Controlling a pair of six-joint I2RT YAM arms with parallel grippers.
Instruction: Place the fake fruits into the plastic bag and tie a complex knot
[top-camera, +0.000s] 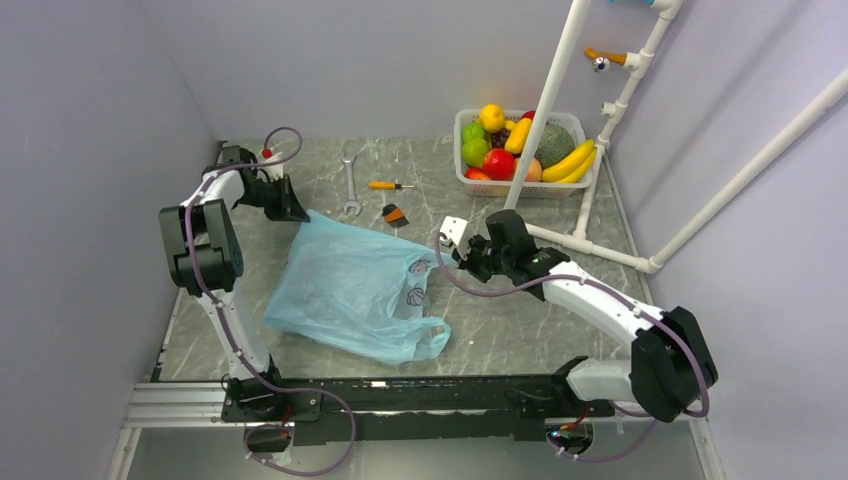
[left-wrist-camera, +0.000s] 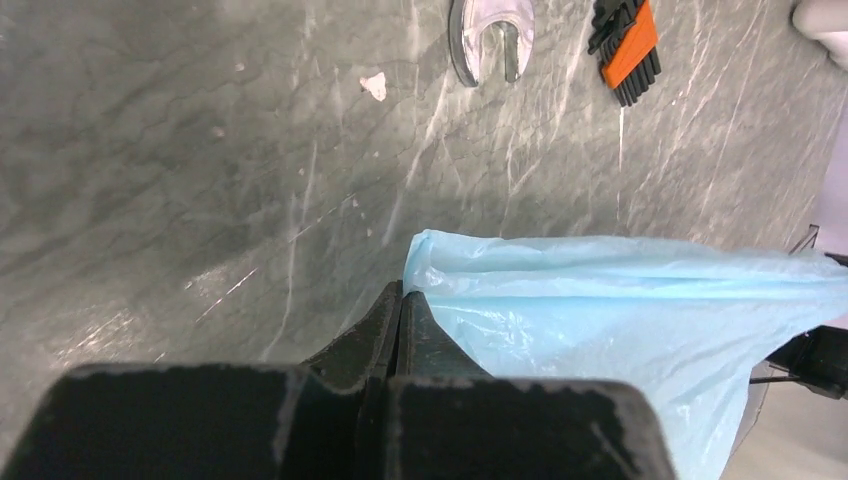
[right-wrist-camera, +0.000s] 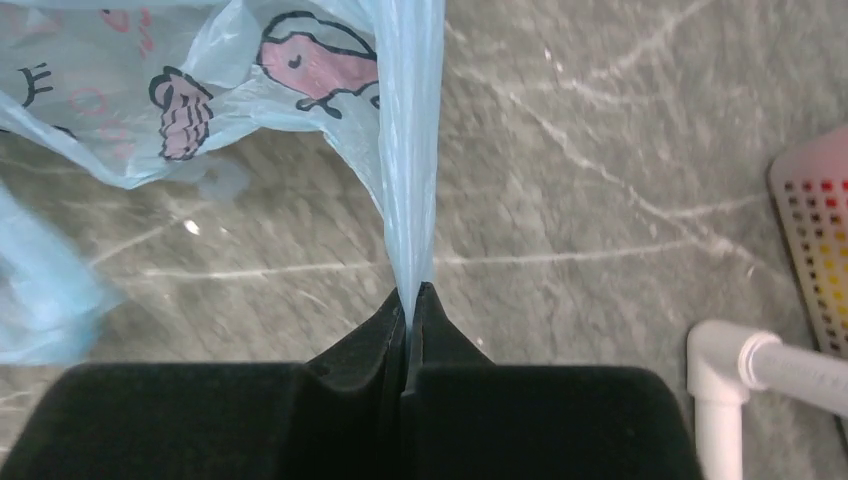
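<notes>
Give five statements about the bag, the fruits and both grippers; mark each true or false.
1. The left gripper is shut on an edge of the plastic bag. True.
2. The right gripper hangs open above the bag. False: it is shut on a strip of the bag.
3. The fake fruits lie in the white basket. True.
4. A banana already lies in the bag. False: none shows in it.
5. The wrench lies in the basket. False: it lies on the table.
</notes>
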